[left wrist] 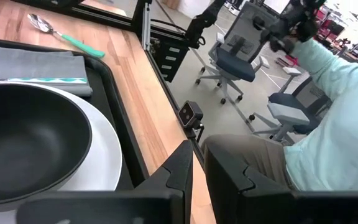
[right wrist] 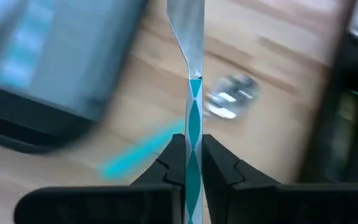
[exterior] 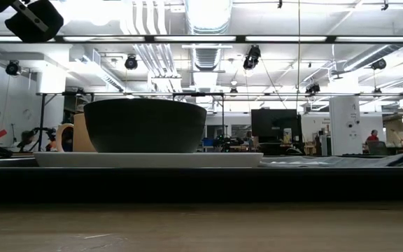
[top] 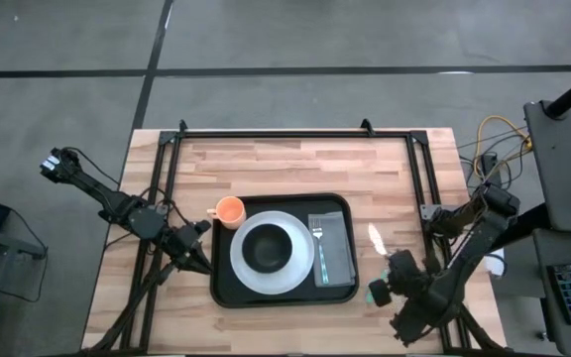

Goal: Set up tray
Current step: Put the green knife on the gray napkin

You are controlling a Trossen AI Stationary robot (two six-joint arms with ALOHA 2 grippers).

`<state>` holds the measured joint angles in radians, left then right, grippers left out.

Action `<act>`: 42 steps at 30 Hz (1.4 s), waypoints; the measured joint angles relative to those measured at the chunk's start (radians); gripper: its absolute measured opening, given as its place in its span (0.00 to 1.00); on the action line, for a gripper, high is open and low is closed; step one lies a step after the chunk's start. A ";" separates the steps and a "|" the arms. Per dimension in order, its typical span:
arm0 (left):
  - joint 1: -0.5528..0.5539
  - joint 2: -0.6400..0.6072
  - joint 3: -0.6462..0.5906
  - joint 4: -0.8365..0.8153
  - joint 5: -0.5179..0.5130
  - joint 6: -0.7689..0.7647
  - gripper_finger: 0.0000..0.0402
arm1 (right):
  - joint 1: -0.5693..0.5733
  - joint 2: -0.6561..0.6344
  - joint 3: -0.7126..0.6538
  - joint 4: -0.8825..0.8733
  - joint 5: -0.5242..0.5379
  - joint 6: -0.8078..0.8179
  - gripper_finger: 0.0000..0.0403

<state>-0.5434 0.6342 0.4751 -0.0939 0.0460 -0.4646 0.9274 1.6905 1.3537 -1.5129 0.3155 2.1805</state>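
Now your right tool grips a teal-handled knife right of the tray at mid-tabletop; lay it on the napkin next. Left tool waits, nearly closed.

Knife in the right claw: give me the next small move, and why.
Probably carry the knife, clamped in the right claw above bare wood, over the tray and lower it onto the napkin beside the fork. The left claw waits beside the tray.

bowl on plate, in tray
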 joint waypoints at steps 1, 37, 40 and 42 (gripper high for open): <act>0.000 0.000 0.000 0.000 0.000 0.006 0.06 | -0.011 0.000 0.022 0.010 0.039 -0.004 0.04; 0.000 0.000 0.000 0.045 0.003 0.044 0.06 | -0.358 0.349 -0.045 0.602 0.289 -0.129 0.04; 0.000 0.000 0.000 0.039 0.005 0.044 0.06 | -0.371 0.349 -0.047 0.601 0.285 -0.138 0.04; 0.000 0.000 0.000 0.026 0.005 0.043 0.06 | -0.379 0.348 -0.047 0.602 0.285 -0.139 0.04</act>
<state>-0.5430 0.6345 0.4751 -0.0675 0.0513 -0.4212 0.5482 2.0390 1.3063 -0.9112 0.6010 2.0418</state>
